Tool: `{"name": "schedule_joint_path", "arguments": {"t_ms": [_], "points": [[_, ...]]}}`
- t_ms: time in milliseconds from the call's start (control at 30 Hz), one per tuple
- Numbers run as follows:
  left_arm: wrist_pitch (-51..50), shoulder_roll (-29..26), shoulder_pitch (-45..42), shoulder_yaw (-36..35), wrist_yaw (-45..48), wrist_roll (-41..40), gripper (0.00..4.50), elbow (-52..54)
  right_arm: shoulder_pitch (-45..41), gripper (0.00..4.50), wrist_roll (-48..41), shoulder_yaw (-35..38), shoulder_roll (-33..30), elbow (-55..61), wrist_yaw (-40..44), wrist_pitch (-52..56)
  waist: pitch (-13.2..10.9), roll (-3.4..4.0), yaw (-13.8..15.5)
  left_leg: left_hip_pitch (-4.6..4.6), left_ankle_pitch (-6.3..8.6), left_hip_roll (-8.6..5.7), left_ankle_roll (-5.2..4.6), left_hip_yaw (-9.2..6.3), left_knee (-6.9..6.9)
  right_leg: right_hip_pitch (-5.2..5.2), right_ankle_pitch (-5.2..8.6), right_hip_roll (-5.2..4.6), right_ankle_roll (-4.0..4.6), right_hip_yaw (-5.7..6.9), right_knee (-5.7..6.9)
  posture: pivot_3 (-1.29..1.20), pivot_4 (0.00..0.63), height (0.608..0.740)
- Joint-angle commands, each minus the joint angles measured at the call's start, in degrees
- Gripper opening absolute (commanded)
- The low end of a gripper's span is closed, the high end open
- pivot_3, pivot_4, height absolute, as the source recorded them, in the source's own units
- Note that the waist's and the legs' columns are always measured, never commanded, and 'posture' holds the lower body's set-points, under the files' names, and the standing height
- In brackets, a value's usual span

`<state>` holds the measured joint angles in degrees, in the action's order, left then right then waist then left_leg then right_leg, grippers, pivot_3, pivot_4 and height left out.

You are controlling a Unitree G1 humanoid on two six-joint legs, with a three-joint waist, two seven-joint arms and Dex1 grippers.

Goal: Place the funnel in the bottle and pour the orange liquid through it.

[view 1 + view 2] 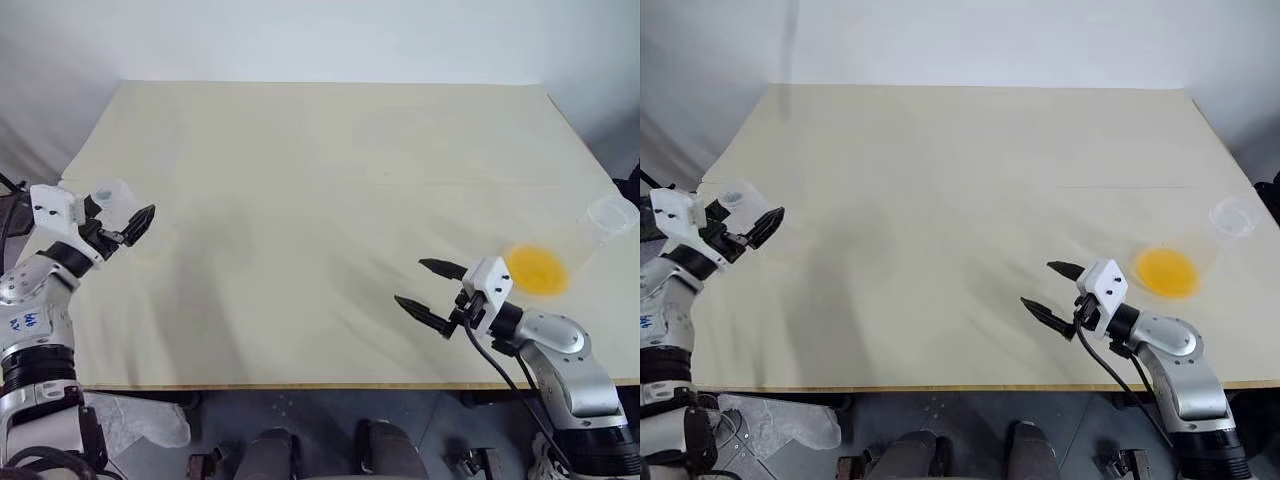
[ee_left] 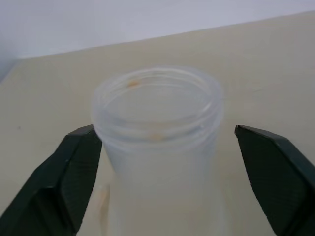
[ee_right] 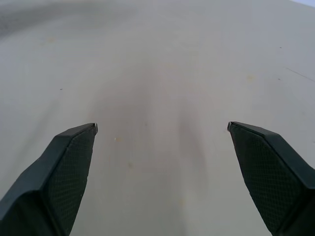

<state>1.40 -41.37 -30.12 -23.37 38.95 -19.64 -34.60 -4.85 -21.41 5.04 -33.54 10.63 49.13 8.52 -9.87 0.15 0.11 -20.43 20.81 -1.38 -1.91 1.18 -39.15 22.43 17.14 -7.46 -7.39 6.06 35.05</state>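
My left gripper reaches level, fingers apart around the bottle neck, not clamped; right gripper hovers spread over the beige table.

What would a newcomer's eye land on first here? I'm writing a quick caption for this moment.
The bright orange liquid pooled in a clear vessel near the table's right edge stands out first, just beyond the open right gripper. At the left edge, the left gripper straddles the frosted bottle, one finger touching its neck.
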Motion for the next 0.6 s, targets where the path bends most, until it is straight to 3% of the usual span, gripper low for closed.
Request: {"name": "schedule_joint_path", "arguments": {"t_ms": [33, 133, 367, 600], "points": [[1.19, -0.52, -1.17, -0.20, 1.63, -0.51, 3.26, -0.65, 0.98, 4.50, -0.48, 1.50, -0.28, 2.75, -0.53, -0.85, 0.00, -0.01, -0.04, 0.00, 0.00, 0.01, 0.00, 0.00, 0.00, 0.00, 0.00, 0.01, 0.00, 0.02, 0.00, 0.00, 0.150, 0.740], [0.19, -0.64, -1.30, -0.24, 2.58, -0.99, 2.33, -0.84, 1.95, 4.50, -0.71, 2.05, -0.47, 3.65, -0.91, -0.62, -0.01, -0.01, -0.06, 0.00, 0.00, 0.01, 0.00, 0.01, 0.00, 0.00, 0.00, 0.00, 0.00, 0.05, 0.02, 0.00, 0.150, 0.740], [-4.56, 0.06, -1.63, 1.69, 8.13, -4.03, 2.30, 6.83, 3.51, 4.50, -1.77, 4.00, -1.12, 5.45, -1.64, 0.56, -0.02, -0.04, 0.19, 0.00, -0.01, 0.00, -0.01, 0.00, -0.04, -0.03, 0.00, -0.01, 0.00, 0.05, 0.02, 0.00, 0.150, 0.740], [-14.19, 6.88, -4.82, 11.56, 13.29, -7.82, 2.30, 21.89, 4.65, 4.50, -5.53, 8.34, -3.01, 7.81, -1.11, 4.09, -0.04, -0.07, 1.45, -0.01, -0.01, -0.02, -0.03, -0.02, -0.10, -0.07, -0.01, -0.02, -0.01, 0.01, 0.01, 0.00, 0.150, 0.740]]}}
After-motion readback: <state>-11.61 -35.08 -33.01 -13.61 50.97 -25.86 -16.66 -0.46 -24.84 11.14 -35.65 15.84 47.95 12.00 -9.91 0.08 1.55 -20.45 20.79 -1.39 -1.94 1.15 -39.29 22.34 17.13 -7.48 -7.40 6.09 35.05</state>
